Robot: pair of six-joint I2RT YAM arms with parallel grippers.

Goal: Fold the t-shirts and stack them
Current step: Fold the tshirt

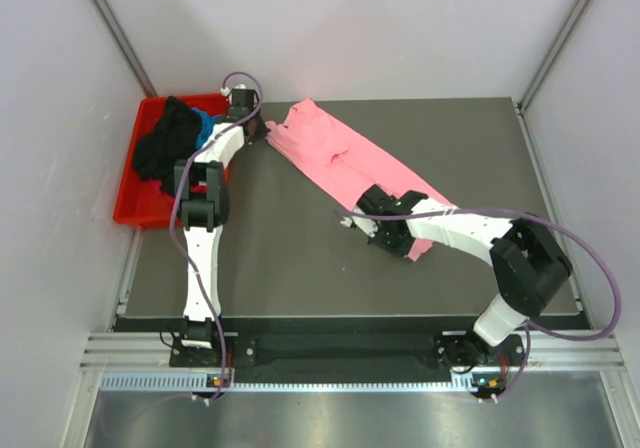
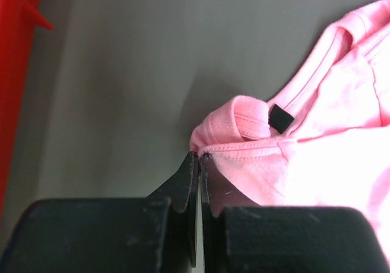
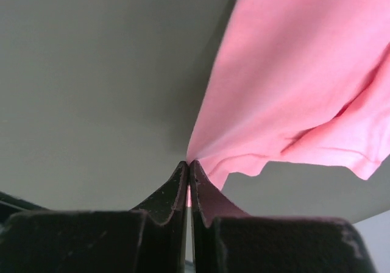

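Two claws are seen clamped on the light pink t-shirt (image 1: 335, 153), which is stretched in a long, bunched band slanting across the dark table (image 1: 280, 258) from the far left to the near right. The left gripper (image 1: 262, 128) is set at the shirt's far-left end, just beside the red bin (image 1: 130, 203). In the left wrist view its jaws are pressed fully together on a stitched edge of the pink cloth (image 2: 292, 163), next to a rolled fold and a small black tag (image 2: 279, 117). The right gripper (image 1: 352, 216) is placed at the shirt's near side, towards the right. In the right wrist view its fingertips (image 3: 180, 181) are shut tight on a pinch of the cloth, and the fabric (image 3: 292, 84) is drawn up away from the table. A black t-shirt (image 1: 165, 143) and a bright blue t-shirt (image 1: 205, 125) are heaped in the bin at the far left.
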